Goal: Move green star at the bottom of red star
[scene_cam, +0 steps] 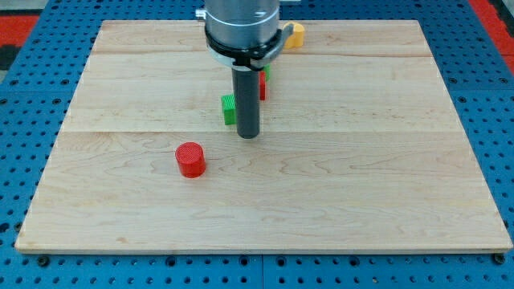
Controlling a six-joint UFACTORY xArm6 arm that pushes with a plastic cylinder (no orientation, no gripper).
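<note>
My tip (248,135) rests on the wooden board (361,177) just right of centre-left. A green block (229,109), its shape mostly hidden by the rod, sits touching or just left of the rod above the tip. A red block (262,87) shows as a sliver behind the rod's right side, with a bit of another green block (267,71) above it. Their shapes cannot be made out.
A red cylinder (190,159) stands below and left of the tip. A yellow block (295,35) sits near the board's top edge, right of the arm's body. A blue perforated table surrounds the board.
</note>
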